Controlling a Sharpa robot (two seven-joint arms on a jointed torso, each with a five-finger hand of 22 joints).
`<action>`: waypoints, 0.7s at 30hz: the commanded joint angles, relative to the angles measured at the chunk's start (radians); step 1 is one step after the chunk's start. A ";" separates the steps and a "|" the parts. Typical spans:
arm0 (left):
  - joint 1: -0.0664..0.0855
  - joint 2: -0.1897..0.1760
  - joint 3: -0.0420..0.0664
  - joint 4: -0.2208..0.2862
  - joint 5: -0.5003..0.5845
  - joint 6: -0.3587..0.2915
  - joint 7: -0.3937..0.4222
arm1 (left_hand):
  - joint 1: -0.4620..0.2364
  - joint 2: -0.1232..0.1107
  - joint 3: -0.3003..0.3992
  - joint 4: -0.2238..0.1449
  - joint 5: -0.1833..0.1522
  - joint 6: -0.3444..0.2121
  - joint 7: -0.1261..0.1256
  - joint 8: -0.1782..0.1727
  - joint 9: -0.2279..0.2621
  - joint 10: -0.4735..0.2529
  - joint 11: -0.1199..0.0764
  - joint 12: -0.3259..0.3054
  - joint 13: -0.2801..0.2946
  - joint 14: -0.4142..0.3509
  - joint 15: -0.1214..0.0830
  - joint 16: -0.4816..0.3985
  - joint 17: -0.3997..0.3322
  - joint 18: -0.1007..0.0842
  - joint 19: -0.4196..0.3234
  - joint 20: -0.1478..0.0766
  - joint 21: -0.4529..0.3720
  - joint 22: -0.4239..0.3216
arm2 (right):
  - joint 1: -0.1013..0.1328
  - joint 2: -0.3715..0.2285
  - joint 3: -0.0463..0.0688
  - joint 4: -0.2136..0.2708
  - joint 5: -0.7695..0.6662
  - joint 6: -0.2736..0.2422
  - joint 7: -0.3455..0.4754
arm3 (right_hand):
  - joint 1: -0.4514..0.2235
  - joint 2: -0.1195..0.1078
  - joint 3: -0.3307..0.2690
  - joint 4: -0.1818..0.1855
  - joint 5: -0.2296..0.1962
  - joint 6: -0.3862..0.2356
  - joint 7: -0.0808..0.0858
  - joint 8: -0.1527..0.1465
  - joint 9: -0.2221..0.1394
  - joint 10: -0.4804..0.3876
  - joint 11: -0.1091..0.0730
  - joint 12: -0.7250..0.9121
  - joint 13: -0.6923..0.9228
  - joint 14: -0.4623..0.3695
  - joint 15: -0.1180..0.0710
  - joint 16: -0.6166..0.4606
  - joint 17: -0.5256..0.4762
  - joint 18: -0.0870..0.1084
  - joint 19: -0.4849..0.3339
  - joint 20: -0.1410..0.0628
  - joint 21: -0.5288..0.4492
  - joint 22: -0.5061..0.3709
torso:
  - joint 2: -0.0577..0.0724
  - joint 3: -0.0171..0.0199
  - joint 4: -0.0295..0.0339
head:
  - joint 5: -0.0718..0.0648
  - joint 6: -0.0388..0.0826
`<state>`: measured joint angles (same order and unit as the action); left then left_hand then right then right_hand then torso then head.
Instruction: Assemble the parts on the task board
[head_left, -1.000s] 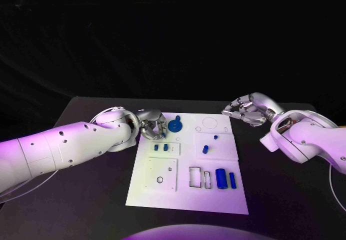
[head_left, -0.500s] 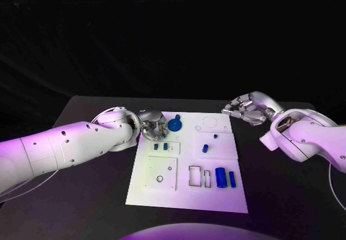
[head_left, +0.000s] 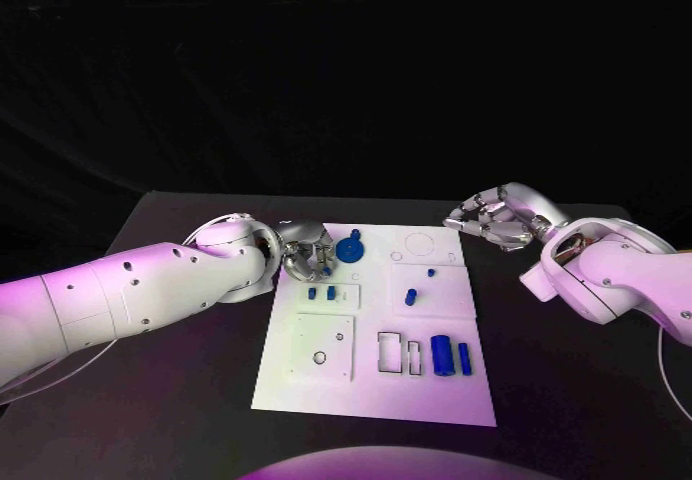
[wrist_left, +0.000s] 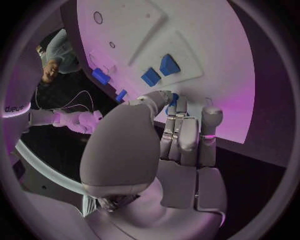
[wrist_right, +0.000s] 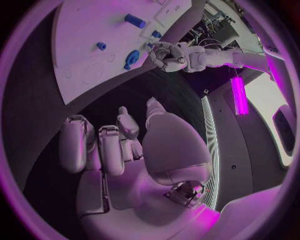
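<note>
The white task board lies in the middle of the black table. A blue round part with a stem stands near the board's far left corner. My left hand is right beside it with its fingers curled. In the left wrist view, a small separate blue piece shows pinched between the thumb and fingertips of that left hand. My right hand hovers off the board's far right corner, fingers curled, holding nothing; the right wrist view shows the same right hand.
More blue parts lie on the board: two small blocks near the left hand, a peg and a dot at the middle, a cylinder and a bar at the near right. Bare table surrounds the board.
The left hand has drawn back very slightly toward the board's left edge. The blue round part and the right hand stay where they were.
</note>
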<state>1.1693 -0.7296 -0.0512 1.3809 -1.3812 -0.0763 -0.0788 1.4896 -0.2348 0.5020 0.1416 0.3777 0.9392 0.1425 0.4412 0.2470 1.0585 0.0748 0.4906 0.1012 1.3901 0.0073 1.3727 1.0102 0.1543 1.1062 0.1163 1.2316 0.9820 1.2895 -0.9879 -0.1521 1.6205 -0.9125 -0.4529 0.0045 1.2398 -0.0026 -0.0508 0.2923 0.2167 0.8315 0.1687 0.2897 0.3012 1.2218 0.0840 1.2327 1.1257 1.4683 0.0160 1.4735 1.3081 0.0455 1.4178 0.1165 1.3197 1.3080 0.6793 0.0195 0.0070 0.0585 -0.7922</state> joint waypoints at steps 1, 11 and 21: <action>-0.002 0.002 -0.002 0.003 -0.004 0.016 0.000 | -0.004 0.003 -0.001 -0.007 -0.004 0.003 0.000 -0.005 0.001 0.004 0.000 -0.006 0.001 0.003 -0.002 0.005 -0.003 -0.016 0.002 -0.003 0.002 -0.001 | -0.001 0.000 0.000 0.001 -0.005 0.002 0.005 | 0.002 0.003 -0.005 -0.001 0.006 -0.008 -0.001 0.005 -0.001 -0.007 0.001 -0.003 -0.001 0.049 -0.006 -0.006 0.030 0.020 -0.004 -0.001 -0.004 0.094 | 0.000 -0.0003 -0.0005 | 0.000 -0.001; -0.003 -0.005 -0.002 0.008 -0.003 -0.002 0.005 | -0.028 -0.020 -0.010 -0.007 -0.001 -0.041 0.015 -0.047 -0.011 -0.020 0.016 -0.030 0.001 -0.007 0.011 0.002 -0.024 -0.014 -0.011 0.004 -0.008 -0.014 | -0.001 -0.002 0.000 0.000 -0.005 0.001 0.005 | 0.002 0.003 -0.005 -0.001 0.006 -0.008 -0.001 0.005 -0.001 -0.007 0.001 -0.003 -0.001 0.049 -0.006 -0.006 0.030 0.020 -0.004 -0.001 -0.004 0.094 | 0.000 -0.0001 0.0011 | -0.001 -0.001; -0.006 -0.009 -0.002 0.013 -0.003 -0.014 0.009 | -0.039 -0.025 -0.016 -0.005 -0.001 -0.042 0.015 -0.051 -0.011 -0.042 0.020 -0.032 0.004 -0.025 0.016 -0.010 -0.062 -0.010 -0.027 0.007 -0.020 -0.032 | -0.001 -0.002 0.000 0.000 -0.006 -0.002 0.005 | 0.005 0.007 -0.013 0.000 0.006 -0.008 -0.001 0.006 -0.002 -0.009 0.001 -0.005 -0.004 0.048 -0.007 -0.008 0.028 0.020 -0.005 -0.001 -0.007 0.092 | -0.001 0.0000 0.0002 | 0.001 -0.001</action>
<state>1.1648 -0.7389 -0.0530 1.3904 -1.3818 -0.0833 -0.0776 1.4598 -0.2630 0.4910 0.1366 0.3777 0.9023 0.1570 0.3963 0.2369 1.0197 0.0949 0.4607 0.1043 1.3707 0.0244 1.3649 0.9503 0.1544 1.0840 0.1235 1.2151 0.9501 1.2895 -0.9900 -0.1521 1.6197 -0.9125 -0.4545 0.0045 1.2398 -0.0026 -0.0595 0.2921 0.2167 0.8314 0.1687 0.2897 0.2999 1.2218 0.0840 1.2327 1.1219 1.4682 0.0160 1.4695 1.3079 0.0455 1.4177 0.1164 1.3163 1.3077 0.6788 0.0192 0.0075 0.0588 -0.7938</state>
